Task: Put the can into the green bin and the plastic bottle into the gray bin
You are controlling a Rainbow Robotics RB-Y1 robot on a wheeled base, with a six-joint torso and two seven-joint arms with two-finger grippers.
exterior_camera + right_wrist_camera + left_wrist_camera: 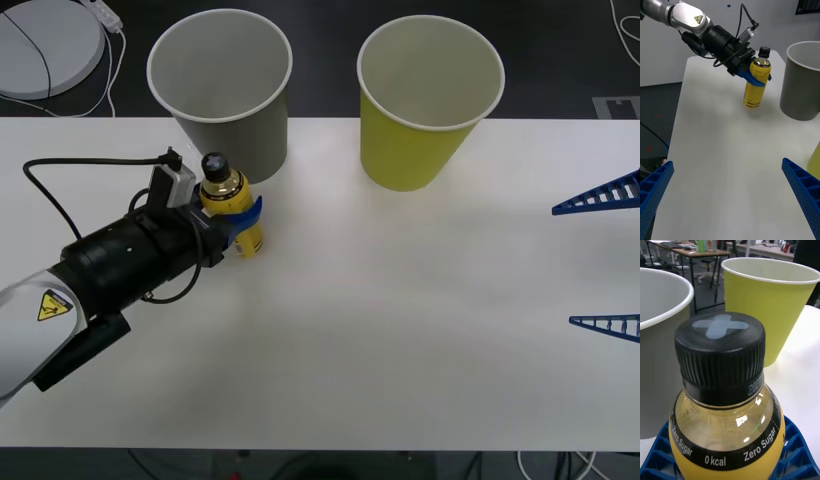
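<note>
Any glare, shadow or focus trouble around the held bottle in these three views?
Left wrist view: small window glints on the plastic bottle shoulder, label sharp, room behind soft. Right wrist view: faint, diffuse shadow on the table beneath the bottle, which the left gripper holds. Front view: even light, soft shadows beside the gray bin and green bin.

plastic bottle (726, 442) neck band: "zero sugar", "0 kcal", "zero sugar" | black cap (720, 348): pale x mark on top | left arm: yellow warning triangle sticker (52, 305), lightning-bolt sign
</note>
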